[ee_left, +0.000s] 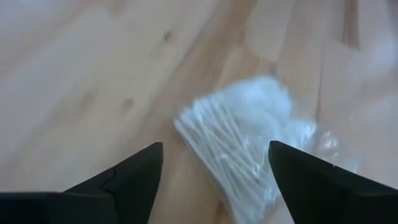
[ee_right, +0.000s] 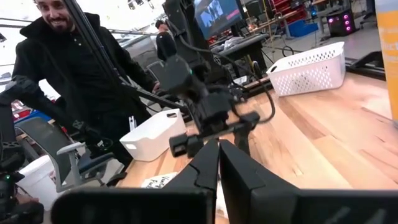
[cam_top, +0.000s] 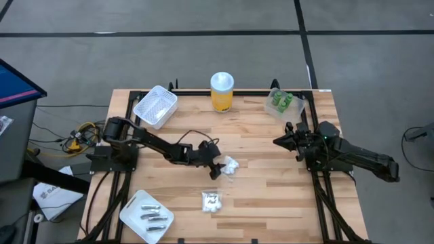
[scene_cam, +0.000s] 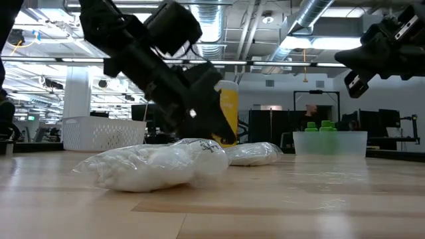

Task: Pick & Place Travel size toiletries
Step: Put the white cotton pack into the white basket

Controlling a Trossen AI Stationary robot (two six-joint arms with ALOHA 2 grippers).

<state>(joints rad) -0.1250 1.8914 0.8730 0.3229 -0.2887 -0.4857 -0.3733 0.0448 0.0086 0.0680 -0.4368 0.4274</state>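
Note:
My left gripper [cam_top: 217, 168] is open and reaches to the table's middle, just above a white packet [cam_top: 231, 166] lying flat on the wood. In the left wrist view its fingers [ee_left: 127, 180] stand to either side of that clear packet of white sticks [ee_left: 239, 149]. A second white packet [cam_top: 211, 201] lies nearer the table's near edge [scene_cam: 149, 166]. Slim silvery tubes [cam_top: 152, 215] lie in a white tray at the near left. Green round pieces [cam_top: 283, 101] sit in a clear tub at the far right. My right gripper [cam_top: 279, 141] is shut and waits in the air at the right [ee_right: 217, 165].
A tall yellow jar with a white lid [cam_top: 222, 91] stands at the far edge. A white mesh basket [cam_top: 155, 106] sits at the far left. The white tray [cam_top: 129, 215] is at the near left corner. A person [ee_right: 68, 68] stands beyond the table's left side.

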